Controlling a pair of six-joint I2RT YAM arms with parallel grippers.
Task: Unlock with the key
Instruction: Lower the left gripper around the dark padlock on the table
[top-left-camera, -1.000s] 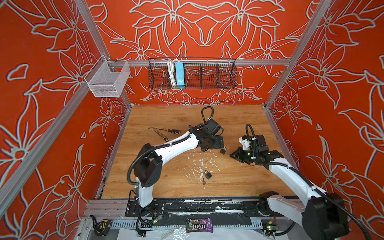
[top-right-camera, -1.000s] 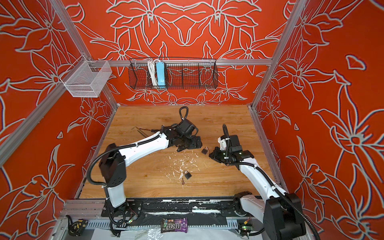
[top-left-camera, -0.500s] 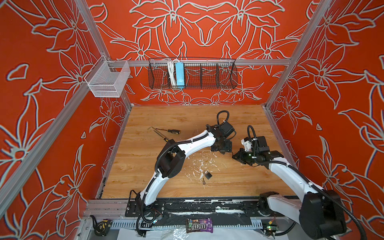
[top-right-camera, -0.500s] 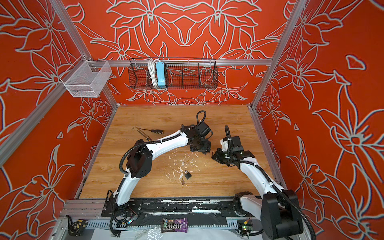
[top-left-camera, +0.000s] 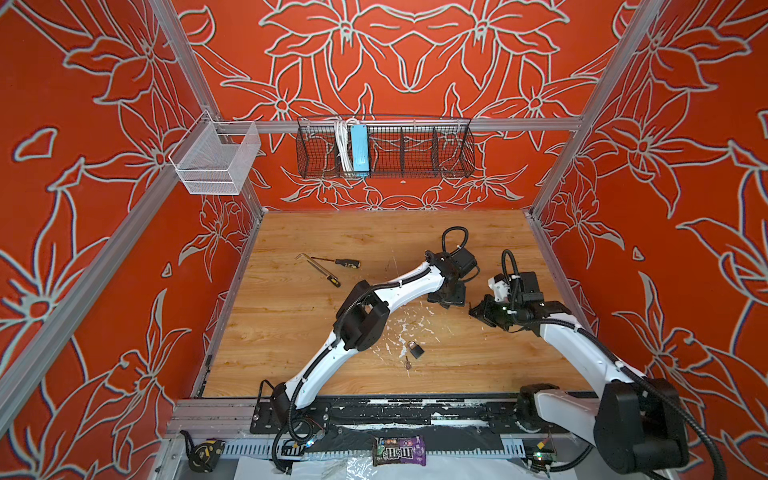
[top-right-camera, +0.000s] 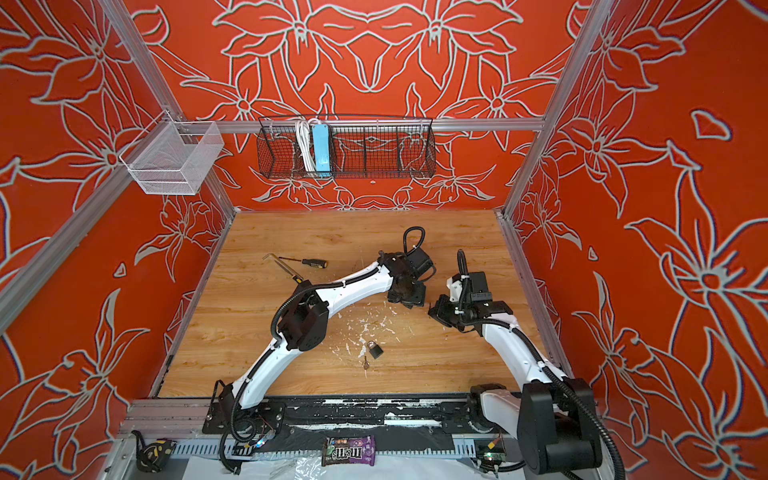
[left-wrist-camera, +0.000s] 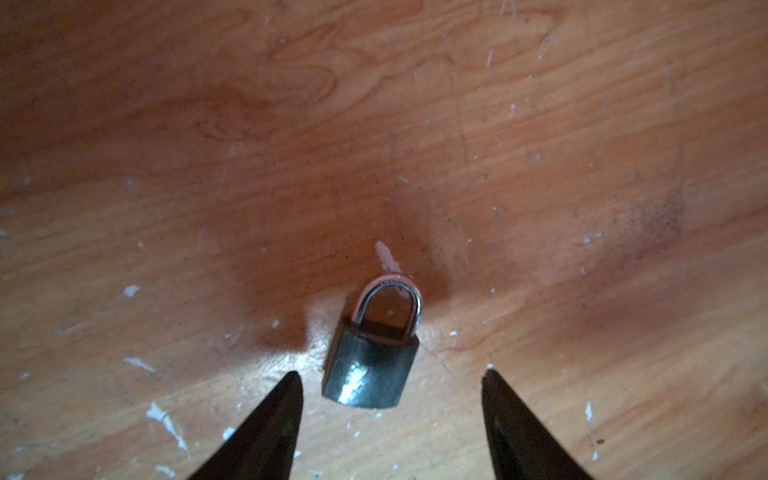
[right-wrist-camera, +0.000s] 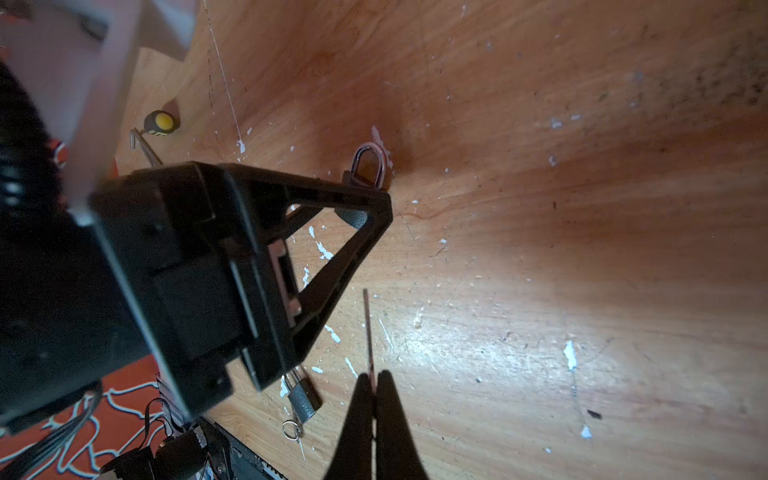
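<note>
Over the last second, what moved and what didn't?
The left arm swung right and stretched out, bringing the left gripper over the padlock. Its jaws now stand open on either side of the body, not gripping. The right gripper barely moved and is shut on the key. The spare padlock near the front and the hand tools stayed put.

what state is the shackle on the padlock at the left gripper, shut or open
Shut: in the left wrist view both legs of the shackle enter the padlock body.
</note>
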